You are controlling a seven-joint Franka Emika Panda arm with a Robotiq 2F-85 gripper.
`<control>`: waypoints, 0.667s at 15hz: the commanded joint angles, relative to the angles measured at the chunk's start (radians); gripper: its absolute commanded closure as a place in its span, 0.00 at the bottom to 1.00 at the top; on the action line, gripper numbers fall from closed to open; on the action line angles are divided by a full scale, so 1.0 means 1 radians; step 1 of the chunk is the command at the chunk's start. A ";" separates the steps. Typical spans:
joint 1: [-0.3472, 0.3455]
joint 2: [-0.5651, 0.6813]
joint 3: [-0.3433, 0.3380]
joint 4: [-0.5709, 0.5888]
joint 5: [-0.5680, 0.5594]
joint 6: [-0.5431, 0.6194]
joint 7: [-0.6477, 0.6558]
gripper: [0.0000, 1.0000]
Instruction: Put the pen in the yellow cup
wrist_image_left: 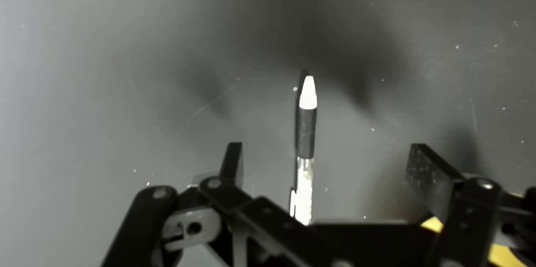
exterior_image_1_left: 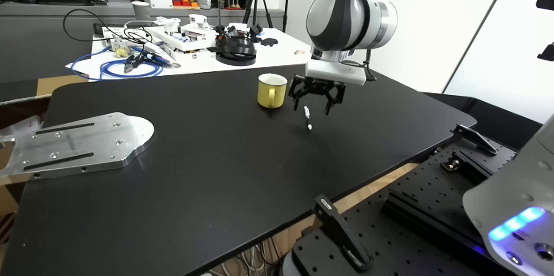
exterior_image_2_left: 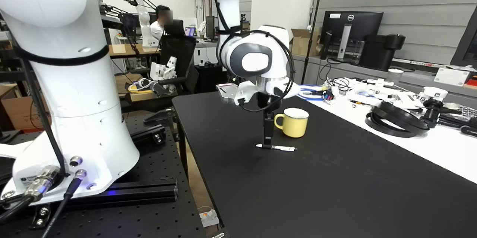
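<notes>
The pen lies on the desk, at the middle of the wrist view, its white tip pointing up the frame and a dark grip below that. The pale barrel runs down until the body of the end effector covers its rear end; a piece of the clip shows just left of the barrel. The fingers stand wide apart, one on either side of the pen, neither touching it. In an exterior view, both fingertips appear separately, right of centre, with the pen's full length in sight near them. Seen side-on in an exterior view, a single finger masks its partner and crosses the pen's dark grip, so that angle does not settle how high the tips are.

The yellow cup stands upright near the pen in both exterior views, its bottom inside out of sight. The wrist view reduces it to yellow slivers at the lower right, behind the end effector's linkage.

A metal plate lies at the left of an exterior view. The robot base fills the left of an exterior view, where a person, face blurred, is largely hidden behind a chair.
</notes>
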 commanded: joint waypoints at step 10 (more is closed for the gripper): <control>0.016 0.140 -0.010 0.074 0.090 0.047 -0.020 0.25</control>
